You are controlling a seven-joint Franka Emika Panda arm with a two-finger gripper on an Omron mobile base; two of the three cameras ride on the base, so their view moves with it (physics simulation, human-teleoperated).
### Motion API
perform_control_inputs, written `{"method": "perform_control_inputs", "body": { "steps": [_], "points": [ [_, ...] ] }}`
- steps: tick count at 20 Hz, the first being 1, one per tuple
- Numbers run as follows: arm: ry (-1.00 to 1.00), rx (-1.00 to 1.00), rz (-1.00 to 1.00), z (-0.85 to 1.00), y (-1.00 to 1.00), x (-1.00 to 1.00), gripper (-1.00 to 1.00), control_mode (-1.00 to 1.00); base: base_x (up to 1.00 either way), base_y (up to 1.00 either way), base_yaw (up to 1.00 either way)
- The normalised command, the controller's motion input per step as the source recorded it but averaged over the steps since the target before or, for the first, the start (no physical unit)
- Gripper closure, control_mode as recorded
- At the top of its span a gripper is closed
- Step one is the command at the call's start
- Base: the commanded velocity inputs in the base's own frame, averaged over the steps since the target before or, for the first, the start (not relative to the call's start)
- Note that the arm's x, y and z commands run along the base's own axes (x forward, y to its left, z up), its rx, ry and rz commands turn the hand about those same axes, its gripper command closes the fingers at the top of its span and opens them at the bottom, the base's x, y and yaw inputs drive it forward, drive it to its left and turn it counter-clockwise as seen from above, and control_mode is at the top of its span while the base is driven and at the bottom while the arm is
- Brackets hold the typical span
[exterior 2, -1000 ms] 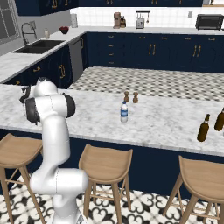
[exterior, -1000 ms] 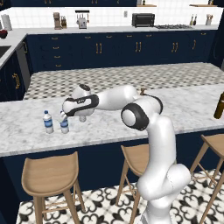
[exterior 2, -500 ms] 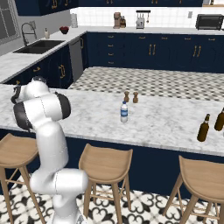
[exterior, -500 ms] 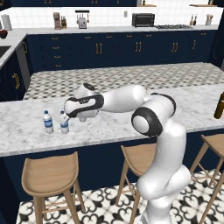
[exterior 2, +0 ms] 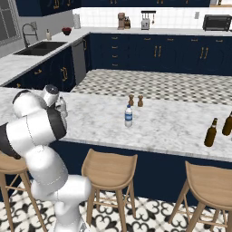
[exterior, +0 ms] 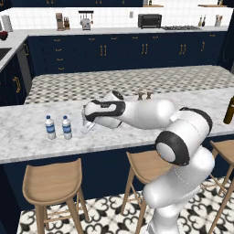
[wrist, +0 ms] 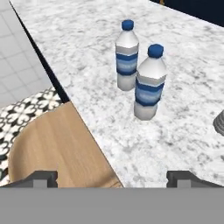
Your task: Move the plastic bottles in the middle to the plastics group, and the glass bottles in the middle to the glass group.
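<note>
Blue-labelled clear plastic bottles point(wrist: 150, 83) stand upright side by side at the hand view's 12 o'clock, beyond the wide-open, empty pincer point(wrist: 111, 178). The right base view adds another water bottle point(exterior 2: 128, 116) mid-tabletop point(exterior 2: 172, 127), and brown glass bottles point(exterior 2: 210, 132) at 3 o'clock.

A: Counter point(exterior: 27, 137) finish?
B: White marble, grey veining. Cabinets point(exterior: 137, 50) navy.
A: Bottles?
B: Three water bottles point(wrist: 150, 83), clear, blue label bands; glass bottles point(exterior 2: 210, 132) at 3 o'clock, dark brown. Stool point(exterior 2: 110, 170): tan wood.
</note>
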Motion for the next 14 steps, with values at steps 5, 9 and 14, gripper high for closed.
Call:
{"method": "perform_control_inputs", "body": {
  "steps": [5, 9, 14],
  "points": [
    [0.18, 0.00, 0.00, 0.50, -0.83, 0.00, -1.00, -1.00, 0.00, 0.00, 0.00],
    [0.36, 0.00, -0.02, 0.80, -0.69, 0.29, -1.00, -1.00, 0.00, 0.00, 0.00],
    [0.40, -0.17, -0.16, 0.61, -0.05, 0.63, -1.00, -1.00, 0.00, 0.00, 0.00]
  ]
}}
